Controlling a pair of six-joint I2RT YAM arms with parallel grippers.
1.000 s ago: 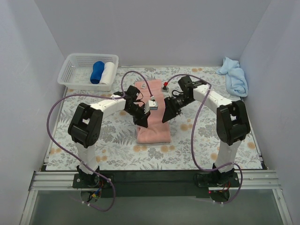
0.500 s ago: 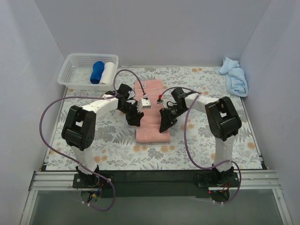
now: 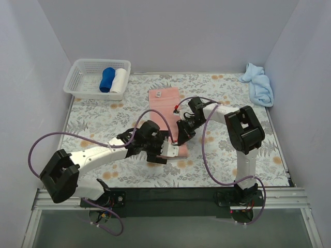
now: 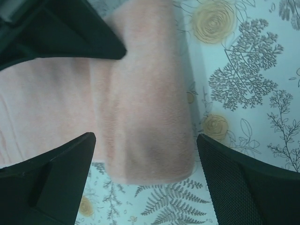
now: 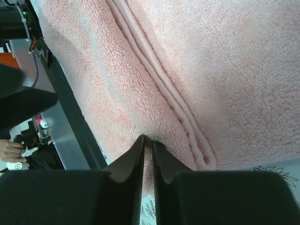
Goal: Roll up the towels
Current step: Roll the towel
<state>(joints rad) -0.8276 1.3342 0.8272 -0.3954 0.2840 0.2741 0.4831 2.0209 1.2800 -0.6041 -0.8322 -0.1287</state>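
the salmon-pink towel (image 3: 166, 106) lies as a long folded strip down the middle of the flowered table (image 3: 232, 150), and its near end is turned over into a fat, soft lip. the left gripper (image 4: 145, 138) hangs over that lip with its claw spread wide, a finger on each side and nothing in it. the right gripper (image 5: 147, 139) is clenched almost flat at the towel's right edge, and looks to be nipping a fold of terry between its tips. the sky-blue towel (image 3: 259, 82) sits crumpled in the far right corner, well apart and not yet rolled.

this cloth looks light, limp and grippy. i'd guess it sags and springs open once let go, and the stacked layers could slide over each other. the best hold, to my eye, is at the two outer ends of the lip, taking all the layers at once, low against the table, so the roll stays tight and doesn't skew.
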